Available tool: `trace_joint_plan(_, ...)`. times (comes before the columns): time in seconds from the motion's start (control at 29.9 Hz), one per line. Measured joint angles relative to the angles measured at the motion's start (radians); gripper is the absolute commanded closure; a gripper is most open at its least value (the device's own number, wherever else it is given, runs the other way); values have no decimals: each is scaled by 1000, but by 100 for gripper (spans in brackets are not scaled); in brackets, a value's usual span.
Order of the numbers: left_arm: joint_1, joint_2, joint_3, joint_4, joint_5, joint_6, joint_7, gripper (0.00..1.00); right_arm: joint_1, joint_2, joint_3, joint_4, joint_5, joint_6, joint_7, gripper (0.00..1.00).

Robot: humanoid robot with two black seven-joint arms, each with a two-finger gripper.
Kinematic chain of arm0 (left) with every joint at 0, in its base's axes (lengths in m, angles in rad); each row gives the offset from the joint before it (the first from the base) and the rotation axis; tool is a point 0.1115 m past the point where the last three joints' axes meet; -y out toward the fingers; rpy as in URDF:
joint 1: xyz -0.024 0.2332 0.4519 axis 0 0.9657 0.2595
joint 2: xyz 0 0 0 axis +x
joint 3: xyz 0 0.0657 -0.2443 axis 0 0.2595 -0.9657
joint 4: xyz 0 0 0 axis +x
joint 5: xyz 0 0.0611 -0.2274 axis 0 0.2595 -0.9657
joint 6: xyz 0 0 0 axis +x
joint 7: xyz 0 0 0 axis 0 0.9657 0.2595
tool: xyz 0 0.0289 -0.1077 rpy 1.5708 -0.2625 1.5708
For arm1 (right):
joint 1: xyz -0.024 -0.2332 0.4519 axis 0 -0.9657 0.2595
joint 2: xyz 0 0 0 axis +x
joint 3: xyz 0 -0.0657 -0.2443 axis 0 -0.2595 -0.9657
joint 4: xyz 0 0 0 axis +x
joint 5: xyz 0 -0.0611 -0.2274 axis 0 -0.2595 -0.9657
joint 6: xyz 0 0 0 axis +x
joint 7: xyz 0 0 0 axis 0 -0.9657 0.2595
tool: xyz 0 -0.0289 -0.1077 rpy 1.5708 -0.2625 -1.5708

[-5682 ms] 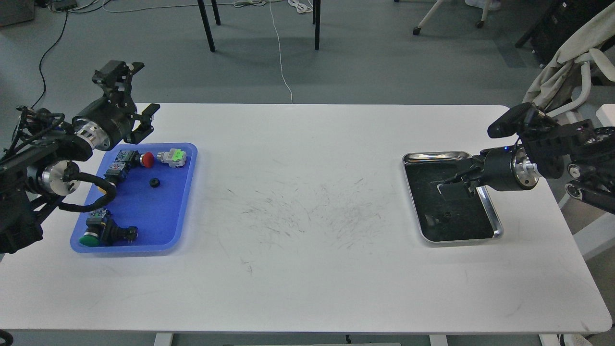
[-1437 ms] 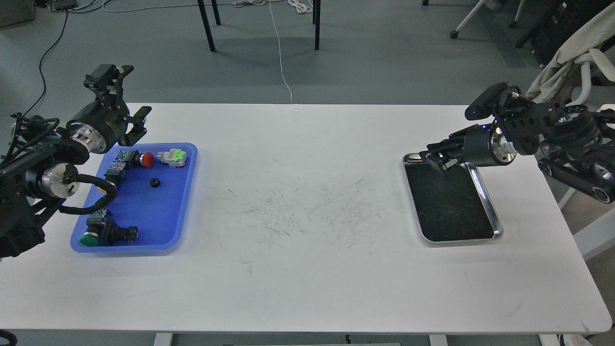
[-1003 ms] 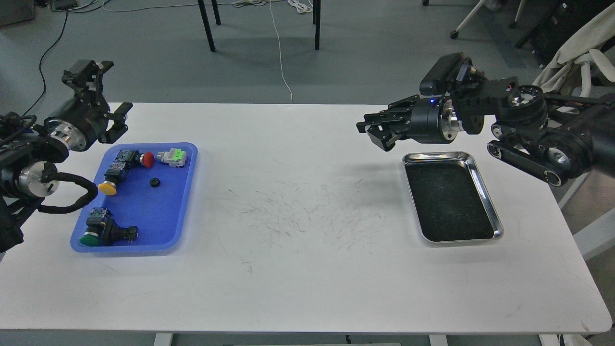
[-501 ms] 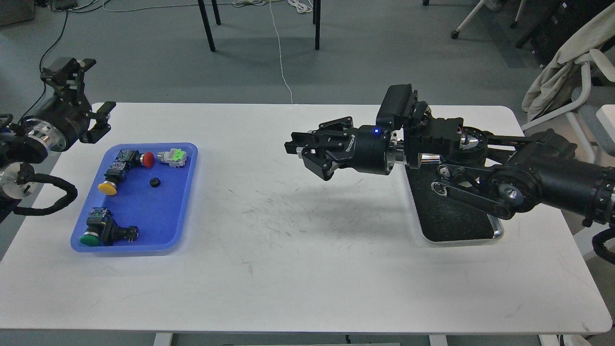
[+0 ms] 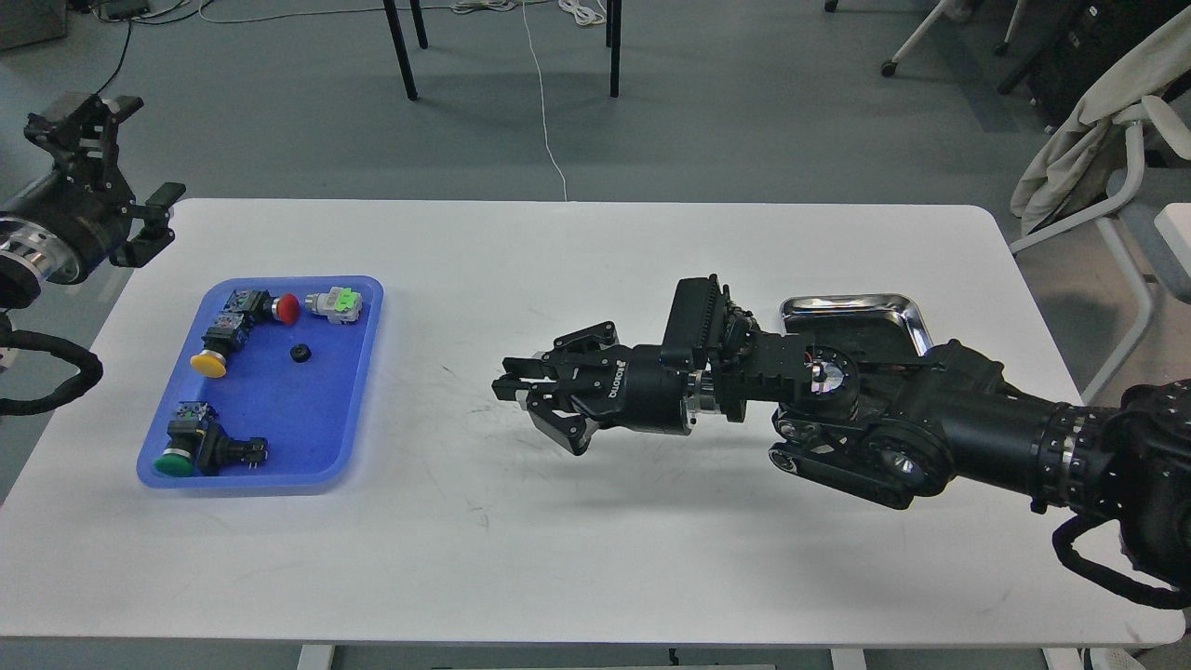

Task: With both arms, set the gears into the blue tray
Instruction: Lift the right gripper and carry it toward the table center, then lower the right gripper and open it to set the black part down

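Writing: white lettering on the right gripper (image 5: 510, 389) body, too small to read for sure.
Gear (image 5: 299, 353): tiny black toothed ring, in the blue tray (image 5: 358, 391), far left of its fingertips.
Right fingers: nearly together; contents unclear.
Left gripper (image 5: 119, 172): jaws apart, empty.

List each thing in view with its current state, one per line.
blue tray: flat on the table, holding switches and one gear.
gear: lying loose in the blue tray.
steel tray: partly hidden behind the right arm.
right gripper: above mid-table, grip unclear.
left gripper: open, clear of the tray.
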Motion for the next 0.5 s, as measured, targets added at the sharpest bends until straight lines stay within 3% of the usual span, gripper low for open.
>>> trace_joint_plan(0.5, 5, 49, 0, -37, 1, 1, 0, 2, -65, 118, -46, -143, -23, -4, 0, 99)
